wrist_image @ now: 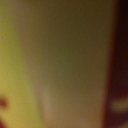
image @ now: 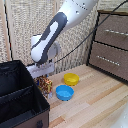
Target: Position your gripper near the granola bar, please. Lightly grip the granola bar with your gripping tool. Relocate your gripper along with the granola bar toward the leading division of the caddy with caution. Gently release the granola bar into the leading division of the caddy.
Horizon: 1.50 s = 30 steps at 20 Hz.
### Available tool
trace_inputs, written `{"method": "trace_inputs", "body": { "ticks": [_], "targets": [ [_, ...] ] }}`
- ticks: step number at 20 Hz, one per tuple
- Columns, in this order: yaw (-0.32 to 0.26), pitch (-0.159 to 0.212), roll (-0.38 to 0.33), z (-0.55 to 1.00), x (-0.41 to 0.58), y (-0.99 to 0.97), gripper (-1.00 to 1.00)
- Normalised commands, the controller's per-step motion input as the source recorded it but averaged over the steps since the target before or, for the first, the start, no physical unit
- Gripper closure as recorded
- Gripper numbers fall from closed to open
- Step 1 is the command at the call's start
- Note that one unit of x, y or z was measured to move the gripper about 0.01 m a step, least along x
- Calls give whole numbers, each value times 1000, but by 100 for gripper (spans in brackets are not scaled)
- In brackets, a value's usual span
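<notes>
The granola bar (image: 44, 85), a carton printed yellow, orange and red, stands just outside the black caddy (image: 42, 107), against its wall. My gripper (image: 43, 76) hangs straight over the bar on the white arm. Its fingers reach down at the top of the carton, too small and dark to show whether they clamp it. The wrist view is only a yellow-green blur with a dark band along one side, so a surface lies very close to the lens. The leading division (image: 17, 111) is the caddy's black-lined compartment nearest the camera, behind the wall with the grey tab.
A yellow bowl (image: 71, 78) and a blue bowl (image: 64, 92) sit on the wooden table just to the exterior view's right of the bar. A brown drawer cabinet (image: 112, 45) stands at the exterior view's right. A black divider (image: 17, 91) splits the caddy.
</notes>
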Motion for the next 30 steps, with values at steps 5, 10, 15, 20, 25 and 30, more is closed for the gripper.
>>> {"method": "trace_inputs", "body": {
  "ticks": [5,10,15,20,25,30],
  "targets": [
    [-8,32,17,165,106,148,100],
    [-135,85,91,776,193,0,100],
    [-231,54,36,875,179,-17,100],
    [-268,10,0,849,178,0,100],
    [-319,-17,-2,872,13,0,100],
    [-311,-63,0,862,-38,83,100]
  ]
}}
